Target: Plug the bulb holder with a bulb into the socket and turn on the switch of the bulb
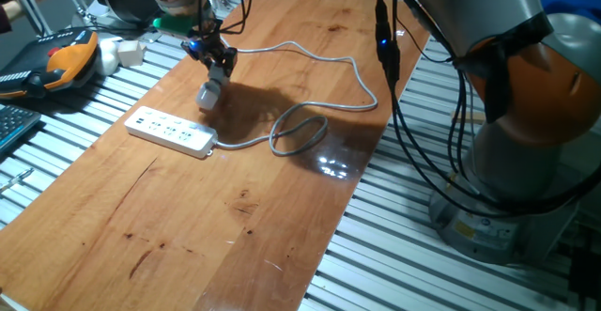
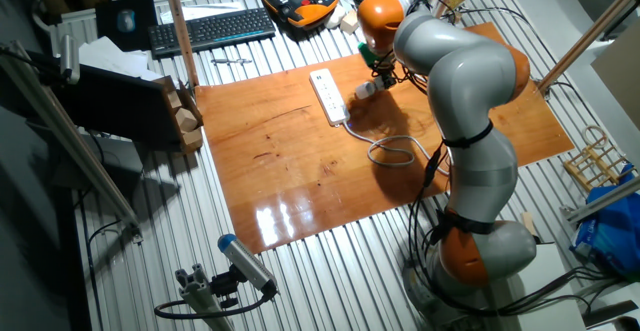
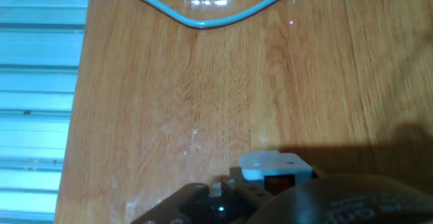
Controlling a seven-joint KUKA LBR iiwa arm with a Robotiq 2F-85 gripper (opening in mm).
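We see the gripper (image 1: 217, 67) closed on the boxy white bulb holder (image 1: 209, 93), held tilted above the glossy wooden board (image 1: 235, 208), just beside the long flat socket (image 1: 172, 131)

A wooden board (image 1: 244, 189) lies flat on the slatted metal desk (image 1: 432, 273). Directly on the board rests the socket (image 1: 172, 131), a long white strip near the board's far-left edge, with its grey cable (image 1: 310, 95) looping across the wood beside it. Off the board, on the slats, lie an orange-and-black pendant (image 1: 70, 57), a black keyboard (image 2: 212, 28) and what may be a small white box (image 1: 130, 52).
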